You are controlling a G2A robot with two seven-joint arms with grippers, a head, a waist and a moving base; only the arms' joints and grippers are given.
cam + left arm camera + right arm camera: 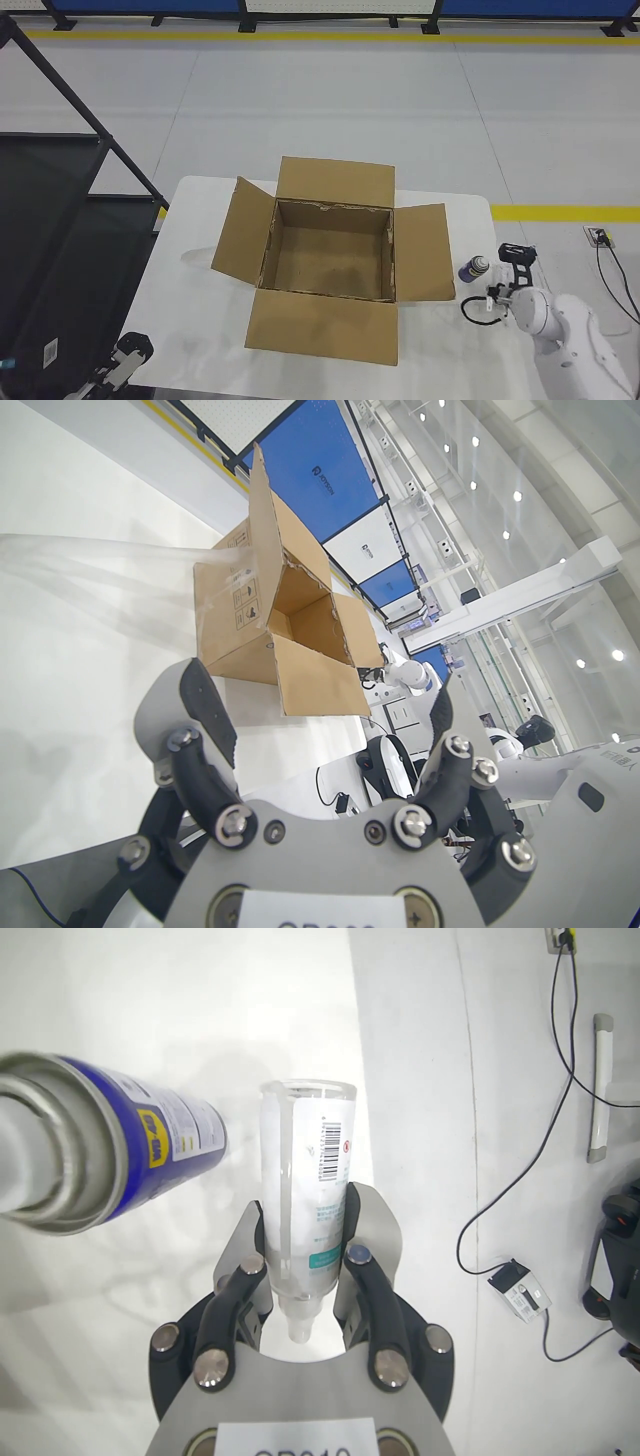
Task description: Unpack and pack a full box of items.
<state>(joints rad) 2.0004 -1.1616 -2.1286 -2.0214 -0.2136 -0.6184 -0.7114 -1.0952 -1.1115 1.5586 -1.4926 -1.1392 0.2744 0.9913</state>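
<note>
Box (322,328): cardboard, mid-table (200,300), all four flaps folded outward. From above, the bottom shows as plain cardboard; the inner face of the near wall is hidden by its own rim. In the left wrist view the box (320,685) is seen from one corner, and the far flap hides part of the right arm behind it.

Right gripper (305,1210): jaws closed on a clear bottle (305,1188) with a white barcoded label. The nozzle points up toward the wrist and the base down toward the table. Cannot tell whether the base touches the surface. From above, the right gripper (497,293) sits right of the box, near the table's right edge; the bottle under it is too small to make out.

Spray can (115,1138): blue, upright, just beside the held bottle, not touching it. Its top is cut off at the frame edge. From above, the can (474,267) stands between the box's right flap and the gripper.

Left gripper (320,685): jaws spread wide, nothing between them. From above it (128,350) is at the table's near left corner, partly cut off by the frame edge, well apart from the box.

Floor right of the table: a cable and power adapter (520,1290).
</note>
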